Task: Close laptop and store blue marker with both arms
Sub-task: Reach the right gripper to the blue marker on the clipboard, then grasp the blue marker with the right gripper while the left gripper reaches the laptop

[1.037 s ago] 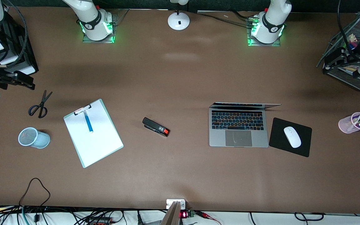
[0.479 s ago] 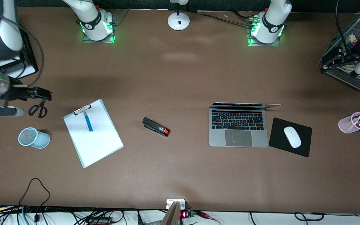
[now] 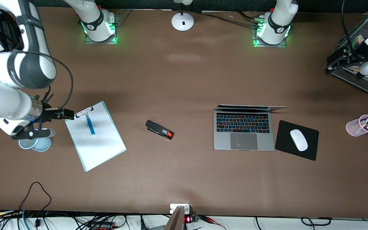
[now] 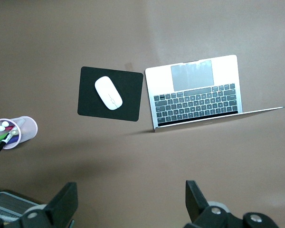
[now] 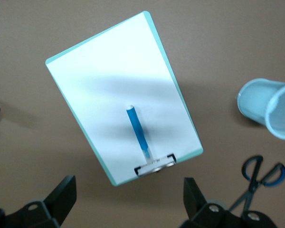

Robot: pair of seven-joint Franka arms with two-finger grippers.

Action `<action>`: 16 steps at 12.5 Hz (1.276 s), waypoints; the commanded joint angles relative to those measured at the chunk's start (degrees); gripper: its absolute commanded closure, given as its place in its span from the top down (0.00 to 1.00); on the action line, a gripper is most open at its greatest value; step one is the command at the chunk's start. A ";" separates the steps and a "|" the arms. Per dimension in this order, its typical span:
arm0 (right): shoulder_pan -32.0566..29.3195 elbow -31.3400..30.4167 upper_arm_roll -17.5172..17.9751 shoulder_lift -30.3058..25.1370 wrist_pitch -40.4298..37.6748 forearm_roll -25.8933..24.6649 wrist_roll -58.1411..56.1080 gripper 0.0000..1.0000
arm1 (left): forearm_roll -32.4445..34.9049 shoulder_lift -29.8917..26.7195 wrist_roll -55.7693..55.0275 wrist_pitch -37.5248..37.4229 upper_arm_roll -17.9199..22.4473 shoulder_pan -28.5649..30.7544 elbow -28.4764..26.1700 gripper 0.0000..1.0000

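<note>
The laptop (image 3: 244, 140) stands open on the table, toward the left arm's end, and shows in the left wrist view (image 4: 194, 90). The blue marker (image 3: 90, 124) lies on a white clipboard (image 3: 101, 147), one end at the clip; it also shows in the right wrist view (image 5: 137, 130). My right gripper (image 3: 57, 123) is open and empty over the table beside the clipboard's clip end; in its own view (image 5: 128, 202) the clip lies between its fingers. My left gripper (image 3: 335, 62) is open and empty (image 4: 130, 204), high over the table's end by a wire rack.
A light-blue mesh cup (image 3: 38, 144) lies on its side beside the clipboard, partly under the right arm. Scissors (image 5: 259, 175) lie near the clip. A black stapler (image 3: 159, 129), a white mouse (image 3: 298, 140) on a black pad (image 3: 283, 143), a pink pen cup (image 3: 361, 126) and the wire rack (image 3: 356, 76) are also there.
The right arm has swung in from the table's end and brought its gripper next to the clipboard's clip end, now covering the scissors. The left gripper has shifted slightly by the rack.
</note>
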 commanded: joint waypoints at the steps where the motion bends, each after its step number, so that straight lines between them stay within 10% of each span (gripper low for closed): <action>1: 0.15 0.83 0.05 3.65 3.25 0.83 -2.15 1.00 | -0.48 1.11 0.70 0.03 0.61 -0.51 0.89 1.00; 16: 1.03 0.40 0.05 16.49 19.78 0.65 -16.39 1.00 | 0.04 13.25 1.23 -3.90 -3.52 -3.58 1.86 1.00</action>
